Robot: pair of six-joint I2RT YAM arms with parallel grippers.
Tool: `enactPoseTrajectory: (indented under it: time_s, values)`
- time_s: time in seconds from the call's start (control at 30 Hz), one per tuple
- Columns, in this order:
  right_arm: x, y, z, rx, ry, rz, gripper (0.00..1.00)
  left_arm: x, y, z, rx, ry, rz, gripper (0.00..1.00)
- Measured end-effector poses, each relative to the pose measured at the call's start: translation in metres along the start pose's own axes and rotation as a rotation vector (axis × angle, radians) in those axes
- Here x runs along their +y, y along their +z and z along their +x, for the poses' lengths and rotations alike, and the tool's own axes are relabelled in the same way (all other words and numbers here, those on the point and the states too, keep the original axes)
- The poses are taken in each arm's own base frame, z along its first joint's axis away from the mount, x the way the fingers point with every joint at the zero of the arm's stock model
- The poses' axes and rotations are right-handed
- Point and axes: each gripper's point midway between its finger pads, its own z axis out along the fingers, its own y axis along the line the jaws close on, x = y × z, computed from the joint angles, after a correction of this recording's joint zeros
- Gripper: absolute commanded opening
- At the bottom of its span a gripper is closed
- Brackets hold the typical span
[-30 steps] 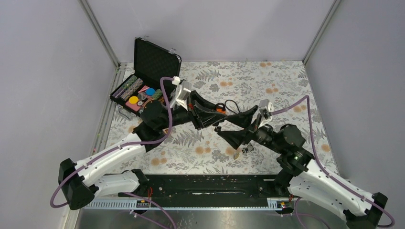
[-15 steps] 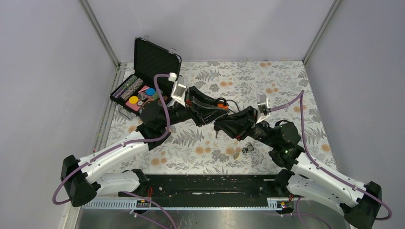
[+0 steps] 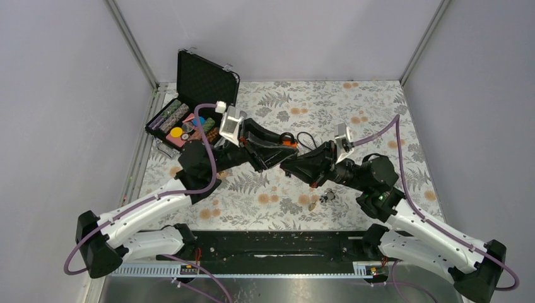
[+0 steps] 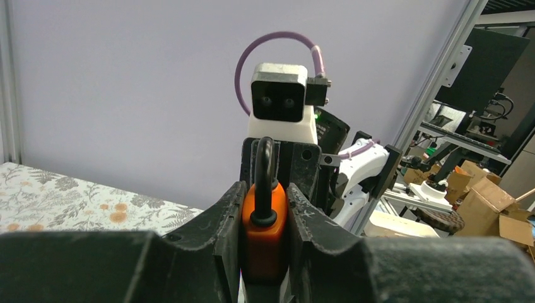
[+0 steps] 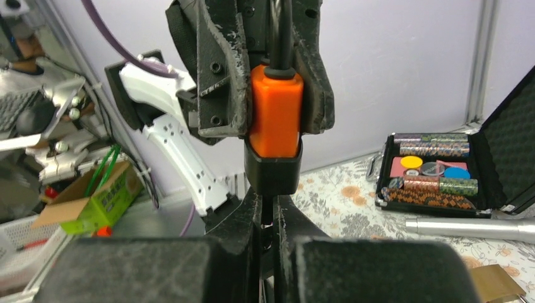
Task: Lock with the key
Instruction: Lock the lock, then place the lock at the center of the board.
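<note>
Operator: Padlock (image 5: 274, 113) first. Where is it?

Observer: In the air over the middle of the floral table (image 3: 366, 107), between the two arms. The left gripper (image 4: 265, 196) pinches its orange body from both sides, and the black shackle (image 4: 264, 158) rises out of the top. I cannot tell whether the shackle is seated.

Operator: And the key?

Observer: Mostly hidden. The right gripper (image 5: 268, 221) sits right against the padlock's black base (image 5: 272, 170), its fingers pressed together on a thin dark sliver there. I take that sliver for the key's head, already in the keyway, but too little of it shows to be sure.

Operator: So which step is this?

Observer: My reading is that the key is in and gripped, and the turn is not yet made.

Operator: What does the turn call for?

Observer: A roll of the right wrist about the key's own line, with the left arm keeping the body from twisting along. Any sideways pull could bend the key or drag it out. If the shackle is not home, it needs pressing in first.

Operator: Anything else around?

Observer: Some small metal pieces (image 3: 320, 200) lie on the cloth just below the right gripper. An open case of poker chips (image 3: 205, 79) stands at the far left, well apart from the padlock.
</note>
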Motion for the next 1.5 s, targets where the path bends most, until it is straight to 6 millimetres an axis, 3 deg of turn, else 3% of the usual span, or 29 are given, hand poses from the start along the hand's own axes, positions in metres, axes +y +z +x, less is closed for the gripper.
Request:
enactPoseTrajectory:
  time_s: [0.13, 0.4, 0.7, 0.93, 1.33, 1.4, 1.5]
  values:
    - [0.005, -0.001, 0.016, 0.081, -0.016, -0.046, 0.0, -0.001, -0.016, 0.007, -0.016, 0.002, -0.034, 0.0]
    - [-0.007, -0.003, 0.057, 0.201, 0.027, -0.05, 0.0, 0.022, -0.047, 0.029, -0.06, -0.04, -0.139, 0.0]
    - [-0.009, 0.0, 0.066, 0.246, 0.035, -0.07, 0.0, 0.028, -0.059, 0.03, -0.089, -0.107, -0.164, 0.0]
    - [0.001, -0.004, 0.072, 0.342, -0.003, -0.139, 0.0, 0.017, -0.067, 0.032, -0.036, -0.175, -0.138, 0.0]
    - [0.009, -0.009, 0.081, 0.434, -0.021, -0.214, 0.0, 0.004, -0.075, 0.041, 0.102, -0.074, -0.085, 0.0]
    - [0.013, -0.014, 0.086, 0.462, -0.016, -0.244, 0.0, 0.0, -0.073, 0.034, 0.114, -0.045, -0.066, 0.0]
    - [0.03, -0.036, 0.114, 0.586, 0.083, -0.334, 0.0, -0.004, -0.065, -0.009, 0.017, 0.069, -0.064, 0.0]
